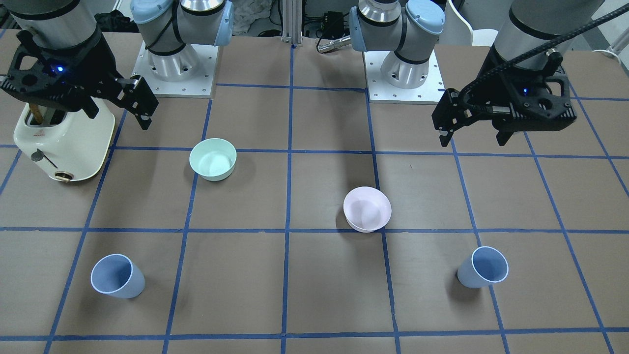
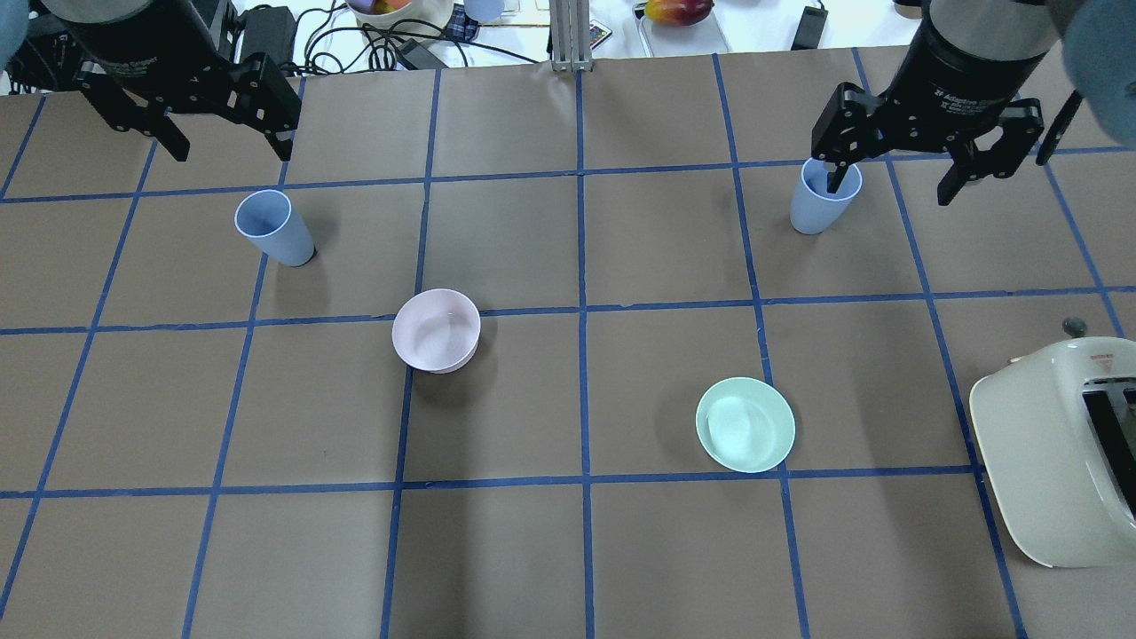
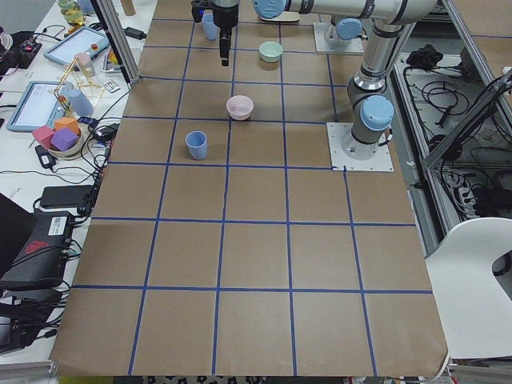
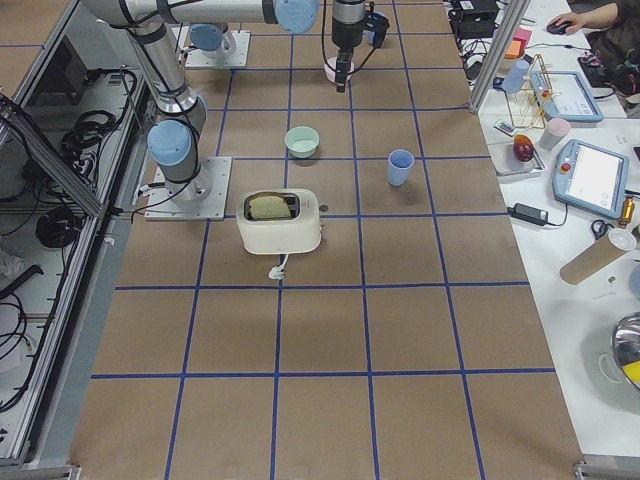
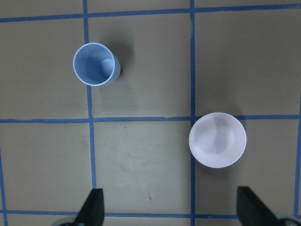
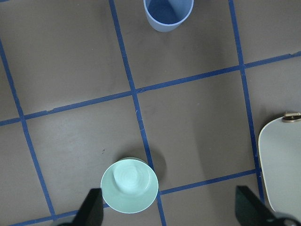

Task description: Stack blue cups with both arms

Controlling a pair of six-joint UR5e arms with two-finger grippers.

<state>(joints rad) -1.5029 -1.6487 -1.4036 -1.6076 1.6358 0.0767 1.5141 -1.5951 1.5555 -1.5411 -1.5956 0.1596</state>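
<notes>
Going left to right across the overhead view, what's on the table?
left blue cup → pink bowl → mint-green bowl → right blue cup → toaster

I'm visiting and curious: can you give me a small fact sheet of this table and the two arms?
Cups: left blue cup and right blue cup, upright, far apart, unstacked
Bowls: pink bowl, mint-green bowl, both empty
Other: cream toaster, bread inside
Left gripper: open, empty, above table
Right gripper: open, empty, above table
</notes>
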